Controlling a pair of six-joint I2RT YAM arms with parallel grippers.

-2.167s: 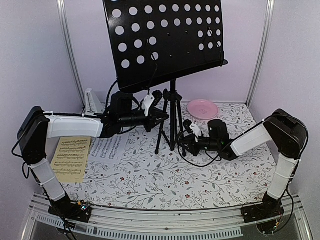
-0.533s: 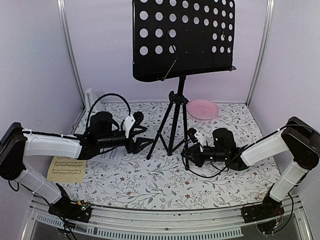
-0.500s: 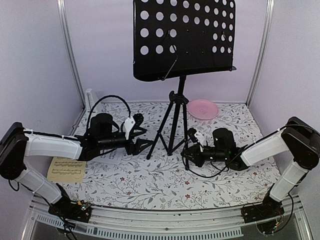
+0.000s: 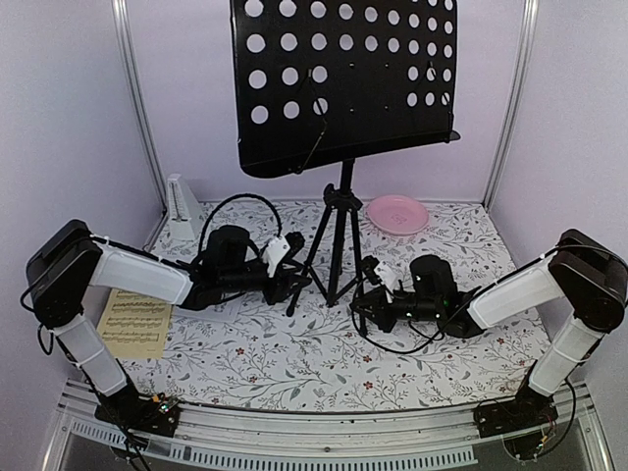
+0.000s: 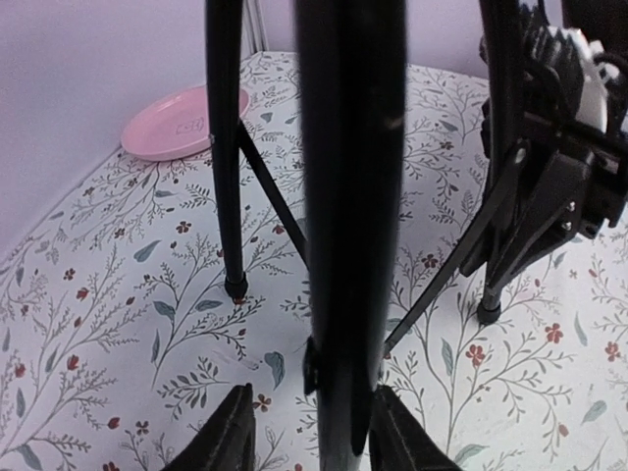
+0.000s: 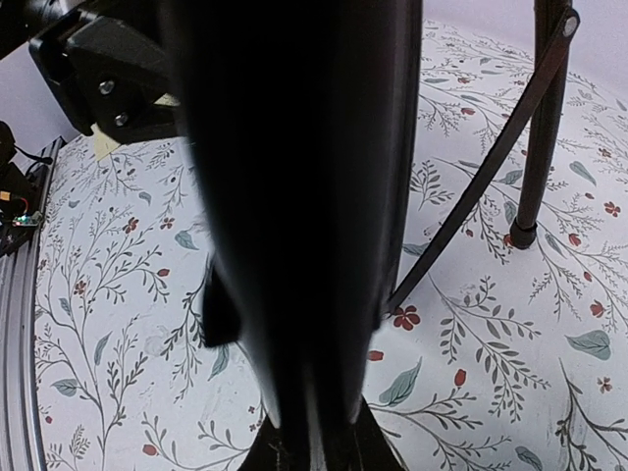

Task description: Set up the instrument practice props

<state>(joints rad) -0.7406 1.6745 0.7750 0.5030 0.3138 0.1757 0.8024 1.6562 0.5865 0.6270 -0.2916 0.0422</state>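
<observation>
My L gripper (image 5: 314, 427) is apart, w/ a leg of the music stand (image 4: 334, 137) betw. the fingers (image 5: 234, 434). My R gripper (image 4: 361, 305) is clamped on another leg.

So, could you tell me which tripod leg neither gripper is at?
The rear leg, foot nearest the pink plate; the left gripper and right gripper each straddle one of the others.

One music stand (image 4: 343, 78), one metronome (image 4: 181, 208), one pink plate (image 4: 397, 213), two sheet-music pages (image 4: 132, 324).

The music stand (image 4: 373, 128) runs off the top edge; its leg (image 6: 294, 196) is a close blur.
</observation>
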